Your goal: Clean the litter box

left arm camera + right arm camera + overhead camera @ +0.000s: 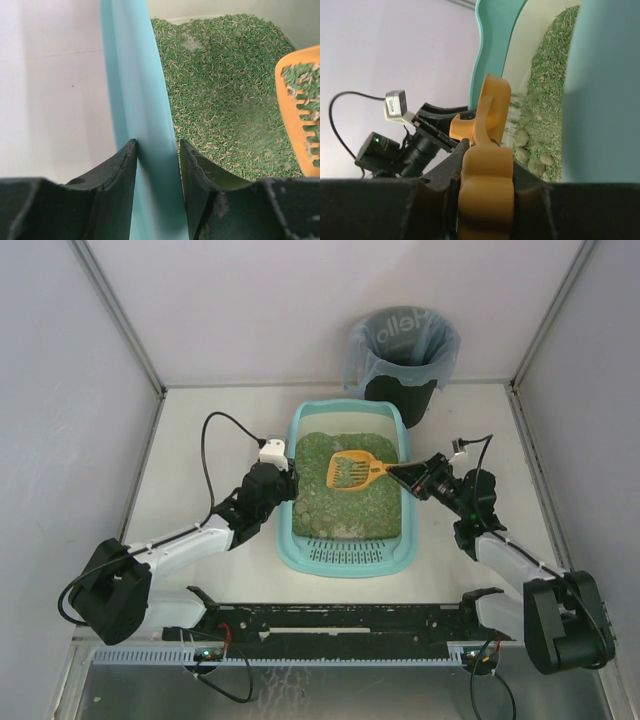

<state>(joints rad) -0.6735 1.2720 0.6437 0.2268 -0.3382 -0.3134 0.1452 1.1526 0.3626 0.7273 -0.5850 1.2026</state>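
While the left gripper (289, 483) pinches the left wall of the box (345, 558), the right gripper (403, 473) holds an orange scoop (348, 471) over the green litter (340, 510). The box sits mid-table (200, 430), with a black bin (402, 390) at its far right corner.

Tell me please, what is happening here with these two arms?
The left gripper has its jaws closed on the left wall of the litter box, holding it. The right gripper holds an orange scoop by its handle, over the green litter. A black bin stands behind the box.
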